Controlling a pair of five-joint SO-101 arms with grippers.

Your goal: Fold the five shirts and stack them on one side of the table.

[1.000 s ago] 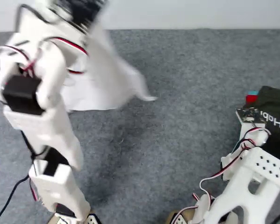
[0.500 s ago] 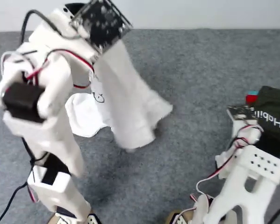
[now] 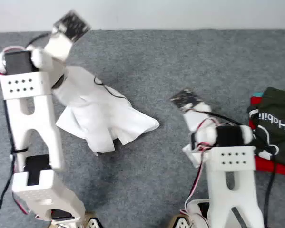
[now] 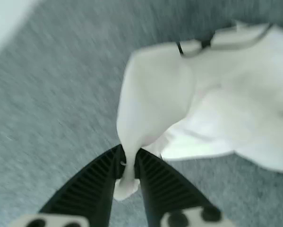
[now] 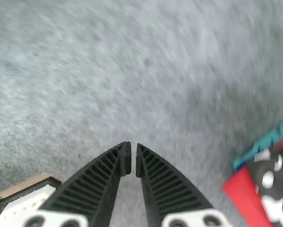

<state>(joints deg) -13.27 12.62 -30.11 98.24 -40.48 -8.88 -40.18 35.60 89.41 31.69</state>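
Left gripper (image 4: pixel 127 163) clamped on white shirt (image 3: pixel 104 118) edge, shirt crumpled on grey table (image 3: pixel 190 61) left, open centre, dark shirt pile (image 3: pixel 275 121) at right edge, right gripper (image 5: pixel 131 160) closed empty, shirt dropped lower, right arm swung inward.

The high camera is fixed above the near side of the table (image 3: pixel 180 71) and looks steeply down over it, from far enough to take in most of the grey surface. The left wrist camera sits just behind the left gripper (image 4: pixel 127 158) and looks along its jaws, very near the white shirt (image 4: pixel 217 94), which the high view also shows. The right wrist camera looks past the right gripper (image 5: pixel 131 158), low over the table. It shares with the high view the pile of clothes (image 5: pixel 269 189) at the right edge.
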